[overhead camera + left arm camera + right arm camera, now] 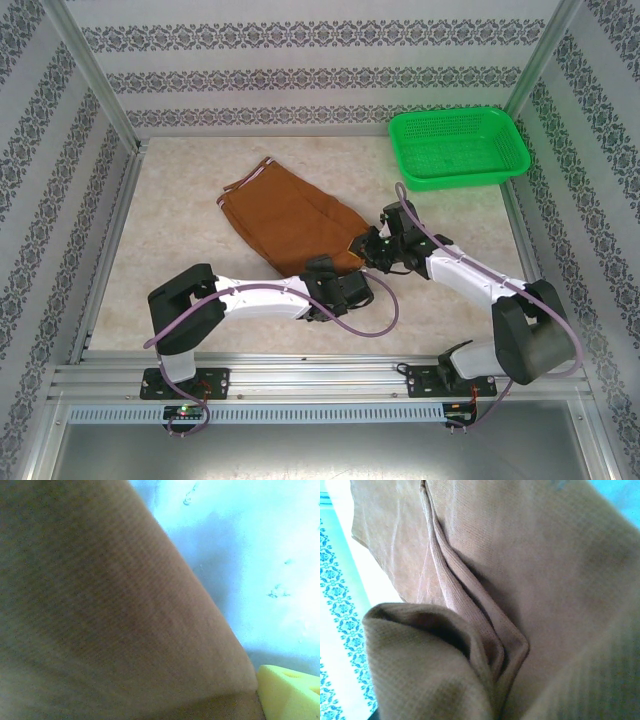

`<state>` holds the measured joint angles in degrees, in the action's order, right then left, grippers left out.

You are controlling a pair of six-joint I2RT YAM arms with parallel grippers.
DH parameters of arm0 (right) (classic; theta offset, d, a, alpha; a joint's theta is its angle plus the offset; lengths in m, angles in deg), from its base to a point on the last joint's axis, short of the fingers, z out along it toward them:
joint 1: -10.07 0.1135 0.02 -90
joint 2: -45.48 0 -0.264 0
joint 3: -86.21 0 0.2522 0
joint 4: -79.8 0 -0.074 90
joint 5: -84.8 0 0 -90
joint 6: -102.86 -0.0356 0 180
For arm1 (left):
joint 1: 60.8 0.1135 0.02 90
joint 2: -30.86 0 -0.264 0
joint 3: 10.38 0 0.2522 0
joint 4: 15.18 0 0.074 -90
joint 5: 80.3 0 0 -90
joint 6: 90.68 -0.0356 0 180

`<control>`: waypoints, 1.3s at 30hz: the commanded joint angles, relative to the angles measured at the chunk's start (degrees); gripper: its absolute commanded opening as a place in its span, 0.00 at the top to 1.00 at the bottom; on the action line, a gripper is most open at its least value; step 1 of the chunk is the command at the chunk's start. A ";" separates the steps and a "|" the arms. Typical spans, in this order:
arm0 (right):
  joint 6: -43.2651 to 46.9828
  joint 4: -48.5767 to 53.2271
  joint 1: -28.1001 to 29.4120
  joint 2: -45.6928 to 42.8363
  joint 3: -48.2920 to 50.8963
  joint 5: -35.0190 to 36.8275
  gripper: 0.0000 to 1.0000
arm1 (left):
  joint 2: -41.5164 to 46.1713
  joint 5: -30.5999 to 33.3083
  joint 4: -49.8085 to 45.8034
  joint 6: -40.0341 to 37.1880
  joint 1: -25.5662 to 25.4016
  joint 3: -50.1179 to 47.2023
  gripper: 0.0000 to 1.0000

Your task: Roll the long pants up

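On the desk (pixel 170 265), the long pants (pixel 290 212) lie folded flat left of the green basket (pixel 458 148), right claw (pixel 362 250) clenched on their leg-end, left claw (pixel 358 290) released farther from the basket, so roll tight, I'd say, keeping both edges level.

Pants (pixel 285 215): rust-brown cloth, matt, with a fine ribbed weave and soft folds; the right wrist view shows a doubled seam ridge.
Basket (pixel 460 181): bright green plastic with perforated mesh walls and a slight sheen.
Table (pixel 170 230): pale, mottled, stone-look top, smooth.
Frame (pixel 320 380): bare aluminium rail, satin finish.
Arm (pixel 260 297): white glossy plastic shell with black matt joints.
Walls (pixel 300 75): printed panels, matt.
Finger pad (pixel 287 692): yellow, matt, foam-like.
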<state>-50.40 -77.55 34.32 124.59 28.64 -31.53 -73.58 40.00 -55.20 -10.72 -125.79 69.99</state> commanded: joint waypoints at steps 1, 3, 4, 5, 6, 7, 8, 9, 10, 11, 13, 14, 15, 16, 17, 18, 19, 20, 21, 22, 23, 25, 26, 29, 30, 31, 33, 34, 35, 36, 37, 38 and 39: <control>-1.95 -0.24 0.89 -1.40 1.64 -2.46 1.00 | -2.50 3.77 -1.95 1.96 0.05 1.32 0.00; -2.20 -0.34 1.00 -2.38 3.09 -2.39 1.00 | -5.55 7.90 -2.32 1.76 0.12 2.72 0.00; -2.35 0.11 0.97 -2.87 3.49 -2.32 1.00 | -7.10 9.18 -2.90 1.71 0.28 3.69 0.00; -2.32 0.52 0.94 -3.44 4.00 -2.40 1.00 | -8.86 10.32 -3.16 1.20 0.52 4.62 0.00; -2.48 0.61 0.74 -4.05 4.60 -2.56 1.00 | -10.46 12.38 -3.10 1.17 0.69 5.39 0.00; -2.55 0.79 0.63 -4.58 5.16 -2.59 1.00 | -11.65 13.78 -2.96 1.29 0.97 6.03 0.00; -2.43 1.15 0.46 -5.20 5.52 -2.59 1.00 | -12.71 14.42 -3.33 1.66 1.52 6.78 0.00; -2.23 1.58 0.24 -5.74 5.81 -2.50 1.00 | -13.32 14.10 -3.79 2.11 2.30 7.40 0.07; -2.28 1.97 0.04 -6.25 6.15 -2.42 1.00 | -13.42 11.83 -4.36 2.36 3.01 7.85 0.19; -2.40 1.91 -0.08 -6.87 6.59 -2.21 1.00 | -13.17 9.16 -4.90 2.67 3.97 8.09 0.51; -2.30 2.20 -0.44 -7.65 7.15 -1.68 1.00 | -12.31 8.09 -4.53 3.09 4.60 7.64 1.00; -2.30 2.28 -0.69 -7.83 7.40 -1.45 1.00 | -11.55 5.26 -4.82 1.89 4.59 7.37 1.00; -2.03 2.31 -1.02 -7.75 7.43 -1.49 1.00 | -10.52 1.91 -4.93 0.64 4.33 6.70 1.00; -1.59 2.45 -1.49 -7.52 7.34 -1.62 1.00 | -9.21 -2.19 -5.19 -0.10 4.20 5.92 1.00; -1.05 2.85 -1.91 -7.12 7.04 -1.56 1.00 | -7.77 -7.65 -6.40 -0.27 4.32 5.69 1.00; -0.28 3.30 -2.52 -6.62 6.74 -1.14 1.00 | -6.52 -15.11 -8.78 -0.63 4.50 6.21 1.00; 0.70 3.91 -3.04 -6.05 6.12 -0.92 1.00 | -5.43 -20.62 -10.23 -0.88 4.44 6.61 1.00; 1.99 4.85 -3.85 -5.18 5.12 -0.66 0.91 | -4.29 -27.29 -12.28 -0.88 4.68 7.55 1.00; 3.48 5.73 -4.56 -4.19 3.91 -0.31 0.76 | -3.57 -32.58 -14.09 -0.64 4.91 8.51 1.00; 5.03 6.00 -5.18 -3.38 2.79 -0.30 0.69 | -3.09 -36.02 -15.36 -0.35 5.17 9.23 1.00; 6.49 6.31 -5.73 -2.78 1.50 0.13 0.59 | -2.82 -41.12 -16.77 -0.48 5.64 10.16 1.00; 9.07 6.78 -6.09 -2.39 -0.75 2.05 0.47 | -2.92 -48.28 -18.87 -0.78 6.80 11.68 1.00; 10.22 8.15 -6.36 -2.03 -2.42 3.13 0.43 | -3.38 -54.43 -20.34 -1.86 7.78 12.49 1.00; 12.81 12.21 -7.26 -1.42 -6.46 4.59 0.41 | -5.63 -70.77 -23.71 -3.94 11.28 15.09 1.00; 12.97 12.84 -7.67 -1.51 -7.06 4.17 0.41 | -6.53 -75.58 -24.58 -4.67 12.39 15.80 1.00; 12.93 13.22 -7.84 -1.94 -7.16 3.58 0.40 | -7.41 -80.93 -25.26 -5.75 13.70 16.23 0.99; 12.86 14.34 -7.90 -3.15 -6.59 3.55 0.37 | -9.03 -89.66 -26.56 -6.95 16.29 17.48 0.97; 12.78 14.88 -7.83 -4.05 -6.05 3.76 0.37 | -9.84 -93.25 -27.36 -7.80 17.25 18.06 0.96; 12.83 14.87 -7.89 -5.02 -5.22 4.09 0.37 | -10.52 -95.33 -29.46 -9.62 17.88 19.15 0.96; 12.90 15.40 -7.94 -6.10 -4.44 4.52 0.36 | -11.11 -95.93 -30.10 -9.82 18.28 19.53 0.96; 12.98 15.85 -7.89 -6.85 -3.84 4.85 0.36 | -11.66 -95.83 -30.80 -10.28 18.53 19.74 0.94; 13.01 16.12 -7.95 -7.50 -3.19 4.79 0.30 | -12.43 -96.87 -32.03 -11.06 18.87 19.93 0.92; 12.83 16.24 -7.89 -7.89 -2.56 4.28 0.29 | -13.62 -97.53 -32.88 -11.48 19.26 20.08 0.89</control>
<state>-38.86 -62.36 26.78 119.10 24.51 -28.80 -85.12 -44.54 -79.77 -17.89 -106.54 88.96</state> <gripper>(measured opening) 0.706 0.120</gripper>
